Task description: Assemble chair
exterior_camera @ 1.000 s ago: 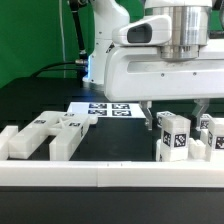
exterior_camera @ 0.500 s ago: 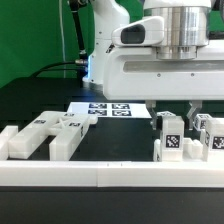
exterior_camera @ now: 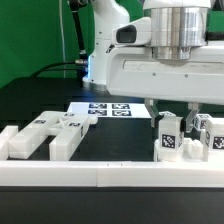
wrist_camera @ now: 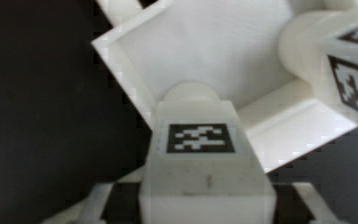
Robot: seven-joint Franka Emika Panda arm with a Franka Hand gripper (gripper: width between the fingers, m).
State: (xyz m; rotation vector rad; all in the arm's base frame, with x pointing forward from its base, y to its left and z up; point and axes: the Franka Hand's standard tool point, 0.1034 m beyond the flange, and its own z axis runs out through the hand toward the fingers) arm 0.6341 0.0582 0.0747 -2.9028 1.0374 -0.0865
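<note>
item: chair post (exterior_camera: pixel 170 136), tagged, upright among parts at the exterior view's right. gripper (exterior_camera: pixel 172 114) clenched on its sides, as i read it. handling: i would lift straight up, slowly, clearing the neighbouring post (exterior_camera: pixel 211 134), keeping it vertical.

We note a white chair post (wrist_camera: pixel 197 115), rounded at its far end, with a square black-and-white tag (wrist_camera: pixel 197 138) on its face. The pincer (wrist_camera: pixel 201 200) is clamped on the post, one finger (wrist_camera: pixel 115 204) on either side. Past it lies a flat white slab (wrist_camera: pixel 158 55), and beside that a second tagged white block (wrist_camera: pixel 341 65). The dark tabletop (wrist_camera: pixel 30 110) lies beneath.
</note>
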